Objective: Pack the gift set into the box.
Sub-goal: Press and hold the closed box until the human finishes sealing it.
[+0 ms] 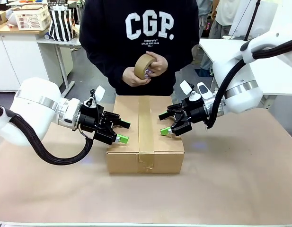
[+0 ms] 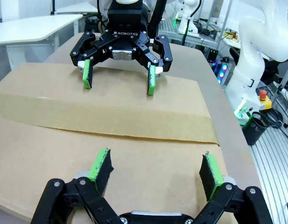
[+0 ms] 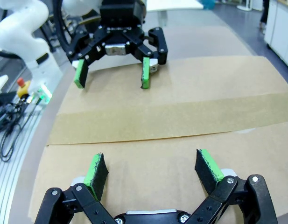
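Cardboard box (image 1: 145, 134) mid-frame apparently taped shut: keep left end effector (image 1: 120, 132) and right end effector (image 1: 166, 123) spread, pressing flaps evenly either side of tape seam (image 1: 145, 127).

One box (image 1: 145, 135), one tape roll (image 1: 144, 65), two claws: left claw (image 1: 123, 132), right claw (image 1: 163, 124)

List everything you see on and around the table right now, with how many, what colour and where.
Box: one, brown cardboard, table centre, flaps shut.
Tape strip: one, brown, along the box top's seam.
Tape roll: one, brown, in the person's hands above the box's far edge.
Table: one, tan surface, under the box.
Person's hands: two, holding the roll.
Left gripper: one, black with green pads, open, over the box's left edge.
Right gripper: one, black with green pads, open, over the box's right side.
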### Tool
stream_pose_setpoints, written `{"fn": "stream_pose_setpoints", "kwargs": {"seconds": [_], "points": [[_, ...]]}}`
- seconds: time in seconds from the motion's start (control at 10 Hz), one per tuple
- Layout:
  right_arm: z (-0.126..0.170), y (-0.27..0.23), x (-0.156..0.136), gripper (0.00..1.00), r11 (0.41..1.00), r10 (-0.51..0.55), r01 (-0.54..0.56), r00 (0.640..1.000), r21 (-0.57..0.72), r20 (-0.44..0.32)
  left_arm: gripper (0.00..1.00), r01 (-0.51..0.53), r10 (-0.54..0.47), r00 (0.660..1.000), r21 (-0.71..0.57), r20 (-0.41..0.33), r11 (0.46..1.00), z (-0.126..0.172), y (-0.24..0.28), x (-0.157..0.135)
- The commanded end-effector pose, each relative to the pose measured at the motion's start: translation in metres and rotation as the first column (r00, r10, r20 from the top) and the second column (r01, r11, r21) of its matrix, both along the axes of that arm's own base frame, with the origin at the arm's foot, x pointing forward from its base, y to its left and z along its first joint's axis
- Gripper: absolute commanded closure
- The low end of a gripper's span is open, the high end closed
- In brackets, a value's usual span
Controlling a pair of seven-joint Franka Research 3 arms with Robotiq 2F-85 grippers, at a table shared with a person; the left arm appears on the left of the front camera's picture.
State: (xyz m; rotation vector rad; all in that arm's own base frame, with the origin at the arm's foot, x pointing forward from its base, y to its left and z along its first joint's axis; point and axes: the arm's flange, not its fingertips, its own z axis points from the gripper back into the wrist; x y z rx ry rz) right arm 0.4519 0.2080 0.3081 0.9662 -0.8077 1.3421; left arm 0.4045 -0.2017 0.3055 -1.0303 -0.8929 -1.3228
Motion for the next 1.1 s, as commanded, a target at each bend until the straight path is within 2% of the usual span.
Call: {"fn": "stream_pose_setpoints", "kwargs": {"seconds": [0.0, 0.8, 0.9, 1.0], "points": [[-0.004, -0.001, -0.002, 0.0, 1.0, -0.004, 0.004, 1.0, -0.008, -0.003, 0.0, -0.002, 0.002, 1.0, 0.004, -0.003, 1.0, -0.002, 0.0, 0.0], [0.0, 0.0, 0.0, 0.0, 1.0, 0.0, 0.0, 1.0, 0.0, 0.0, 0.0, -0.002, 0.002, 1.0, 0.004, -0.003, 1.0, -0.002, 0.0, 0.0], [0.003, 0.001, -0.001, 0.0, 1.0, 0.004, -0.005, 0.998, -0.014, -0.064, 0.0, 0.0, 0.0, 1.0, 0.0, 0.0, 1.0, 0.0, 0.0, 0.0], [0.02, 0.0, -0.007, 0.0, 1.0, 0.007, -0.002, 0.979, 0.021, -0.206, 0.0, 0.024, -0.032, 0.995, -0.081, -0.092, 0.996, 0.023, 0.007, -0.005]]}}
